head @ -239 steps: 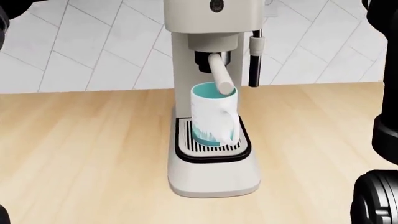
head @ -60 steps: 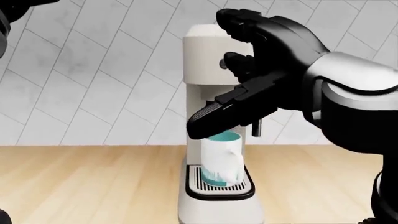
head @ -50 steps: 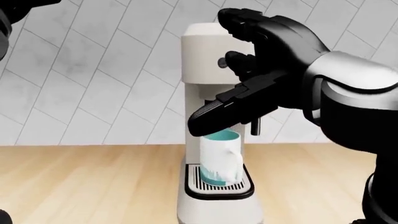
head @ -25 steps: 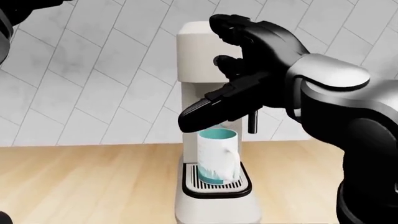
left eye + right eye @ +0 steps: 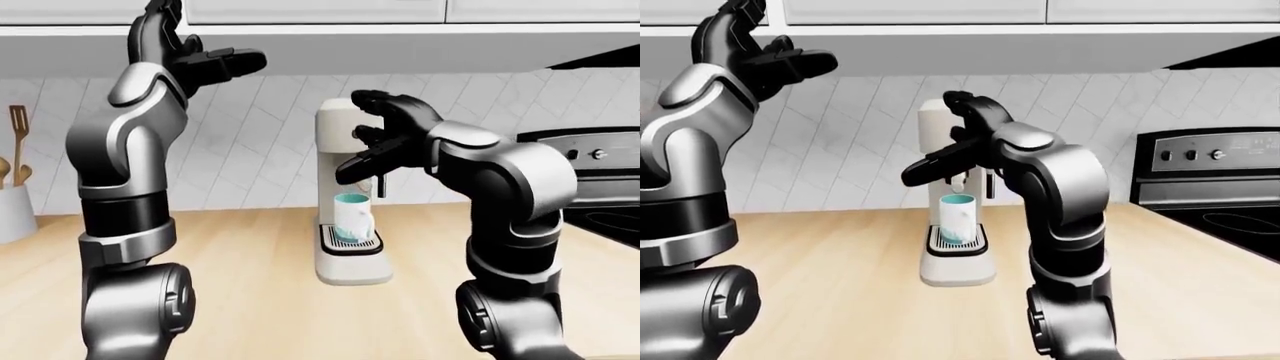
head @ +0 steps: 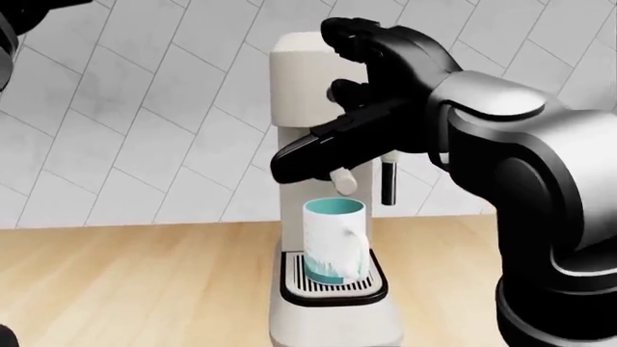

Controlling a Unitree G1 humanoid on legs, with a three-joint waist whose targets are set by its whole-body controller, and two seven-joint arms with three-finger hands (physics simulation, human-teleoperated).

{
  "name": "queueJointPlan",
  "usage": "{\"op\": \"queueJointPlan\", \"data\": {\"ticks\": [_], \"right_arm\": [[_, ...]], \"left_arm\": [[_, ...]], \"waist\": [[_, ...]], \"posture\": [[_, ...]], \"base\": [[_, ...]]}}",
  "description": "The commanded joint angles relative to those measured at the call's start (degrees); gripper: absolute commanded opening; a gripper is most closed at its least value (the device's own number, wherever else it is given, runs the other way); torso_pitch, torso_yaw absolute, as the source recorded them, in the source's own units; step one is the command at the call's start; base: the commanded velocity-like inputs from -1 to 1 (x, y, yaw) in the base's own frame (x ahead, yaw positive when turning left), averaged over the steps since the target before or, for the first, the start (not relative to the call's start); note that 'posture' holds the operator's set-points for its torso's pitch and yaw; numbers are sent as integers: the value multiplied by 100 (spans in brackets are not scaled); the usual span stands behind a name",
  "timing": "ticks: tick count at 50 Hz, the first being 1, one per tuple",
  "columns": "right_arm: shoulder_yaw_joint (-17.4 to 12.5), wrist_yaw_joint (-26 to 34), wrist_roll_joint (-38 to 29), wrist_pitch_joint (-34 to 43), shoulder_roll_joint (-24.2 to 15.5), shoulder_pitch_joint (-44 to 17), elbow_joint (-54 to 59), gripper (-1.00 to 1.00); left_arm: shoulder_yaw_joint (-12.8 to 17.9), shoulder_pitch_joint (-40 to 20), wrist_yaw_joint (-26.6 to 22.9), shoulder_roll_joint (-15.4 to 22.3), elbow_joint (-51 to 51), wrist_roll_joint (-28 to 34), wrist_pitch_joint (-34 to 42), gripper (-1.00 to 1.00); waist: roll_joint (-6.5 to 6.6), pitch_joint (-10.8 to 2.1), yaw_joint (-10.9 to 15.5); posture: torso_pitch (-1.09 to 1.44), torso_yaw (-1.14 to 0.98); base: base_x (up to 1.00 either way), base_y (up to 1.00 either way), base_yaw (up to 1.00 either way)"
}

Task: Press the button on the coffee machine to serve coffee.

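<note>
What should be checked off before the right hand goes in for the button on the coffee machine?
1. Mug under the spout: ok, it stands upright on the drip tray, directly below the spout.
2. Right hand at the coffee machine: ok, its fingers are spread open across the upper face.
3. Button in view: not ok, the hand covers that part of the face in all three views.
4. Fingertip touching the button: cannot tell.
5. Left hand clear: ok, raised high near the upper cabinets, open and empty.
6. Coffee in the mug: cannot tell, only its teal inside shows.
</note>
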Motion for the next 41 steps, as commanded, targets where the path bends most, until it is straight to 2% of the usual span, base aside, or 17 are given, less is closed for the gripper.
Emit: {"op": "queueJointPlan", "data": {"ticks": [1, 13, 41], "right_arm": [[-80, 35, -140, -195, -27, -195, -32, 100], [-71, 236, -475, -530, 103, -25, 198, 100], [-104, 335, -694, -948, 286, -207, 774, 100]], "left_arm": [[26, -181, -15, 38, -67, 6, -144, 100], [31, -119, 34, 7, -181, -30, -97, 100], [21, -154, 47, 5, -176, -51, -99, 100]], "waist": [[20, 29, -2], [30, 25, -16], [47, 32, -80]], "posture": [[-99, 0], [-99, 0], [-99, 0]], "base": [[0, 0, 0], [0, 0, 0], [0, 0, 0]]}}
